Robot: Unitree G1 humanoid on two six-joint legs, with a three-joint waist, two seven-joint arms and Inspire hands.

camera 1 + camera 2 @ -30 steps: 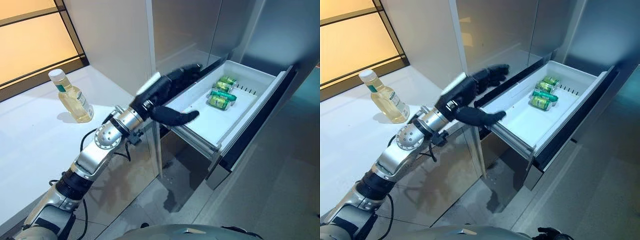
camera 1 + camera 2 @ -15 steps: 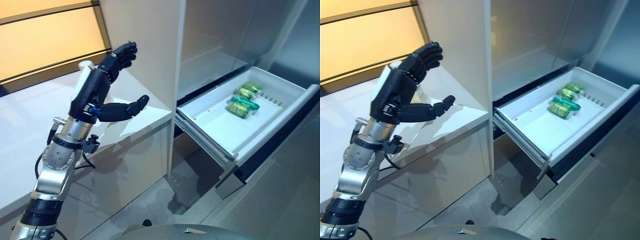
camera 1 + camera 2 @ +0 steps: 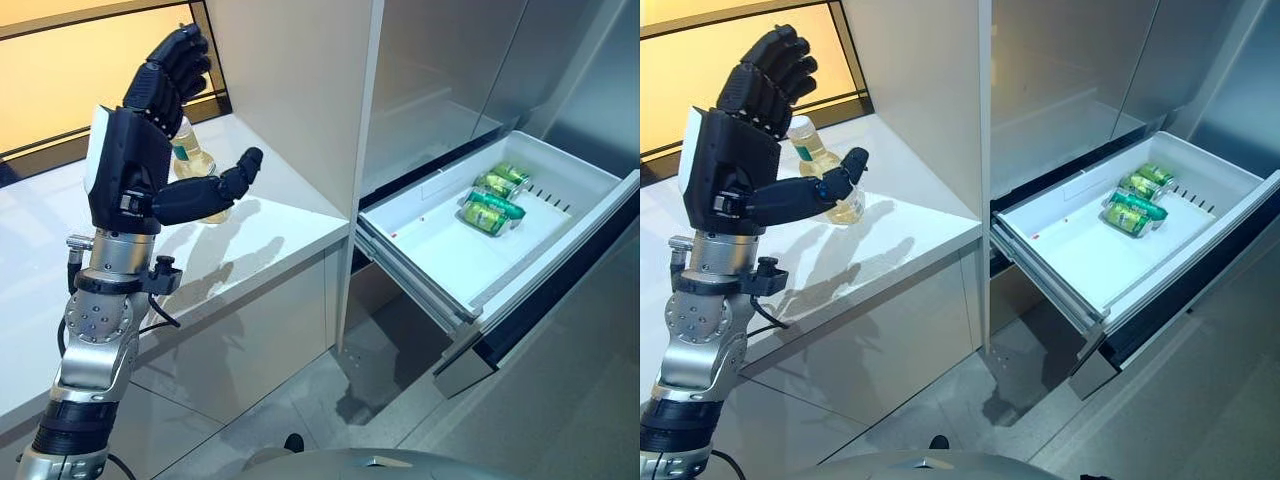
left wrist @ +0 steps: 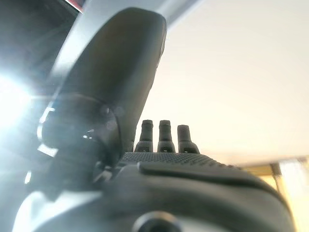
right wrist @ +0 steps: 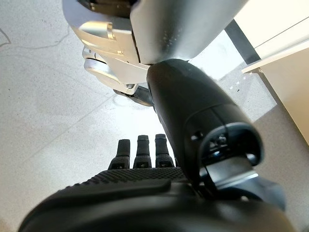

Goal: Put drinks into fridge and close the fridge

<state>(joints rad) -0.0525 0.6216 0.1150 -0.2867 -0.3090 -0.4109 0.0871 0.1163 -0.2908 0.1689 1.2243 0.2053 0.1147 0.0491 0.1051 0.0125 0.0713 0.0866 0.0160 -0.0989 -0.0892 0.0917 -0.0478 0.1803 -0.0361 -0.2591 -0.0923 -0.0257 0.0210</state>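
Note:
A bottle (image 3: pixel 812 152) of yellowish drink with a white cap and green label stands on the white counter (image 3: pixel 262 238). My left hand (image 3: pixel 125 165) is raised above the counter just in front of the bottle, open and empty, thumb stretched out across the bottle's lower part; it does not touch it. It also shows in the left wrist view (image 4: pixel 164 140). Green cans (image 3: pixel 490 200) lie at the far end of the open white fridge drawer (image 3: pixel 430 250). My right hand (image 5: pixel 140 150) hangs low over the floor, fingers relaxed and empty.
The drawer sticks out at knee height to the right, with a dark front panel (image 3: pixel 560 290). The tall pale fridge side panel (image 3: pixel 290 90) stands between counter and drawer. A dark-framed orange window (image 3: pixel 60 90) runs behind the counter. Grey floor (image 3: pixel 350 400) lies below.
My left hand has left the drawer's edge and swung left and up over the counter to the bottle. The camera has shifted too. The cans and drawer have stayed put.

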